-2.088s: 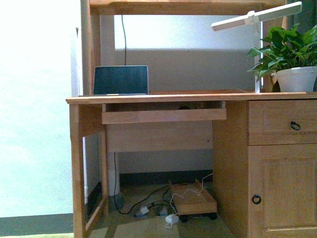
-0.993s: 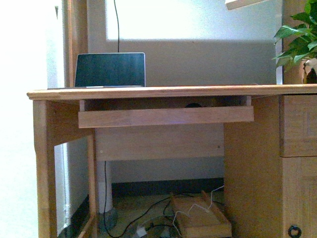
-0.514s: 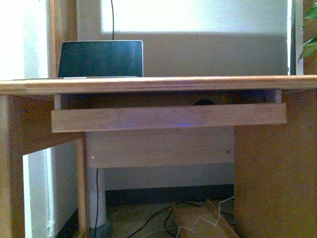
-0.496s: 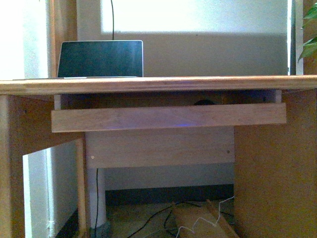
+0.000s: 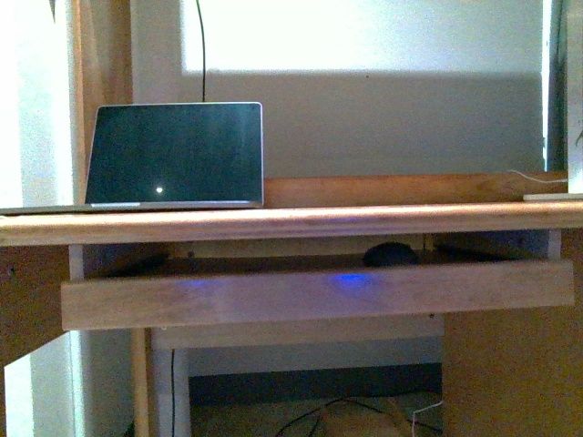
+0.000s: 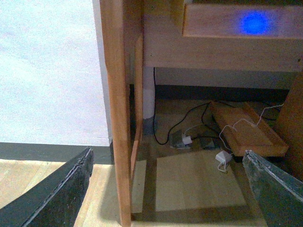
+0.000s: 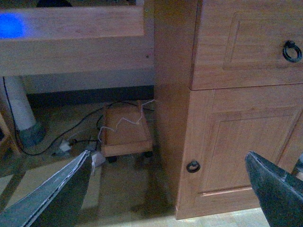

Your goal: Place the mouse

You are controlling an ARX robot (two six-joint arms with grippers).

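Observation:
The mouse is a small dark dome lying on the pull-out keyboard tray under the desk top, right of the tray's middle. Its top edge also peeks above the tray front in the right wrist view. My left gripper is open and empty, low down, facing the desk's left leg and the floor. My right gripper is open and empty, low down, facing the cupboard door. Neither arm shows in the front view.
A laptop stands open on the wooden desk top at the left. Below are cables, a white adapter and a small wooden trolley. A drawer with ring handle and a cupboard door are at the right.
The front view has risen and come closer to the desk. The tray's inside and the mouse on it now show more fully, and the laptop looks larger.

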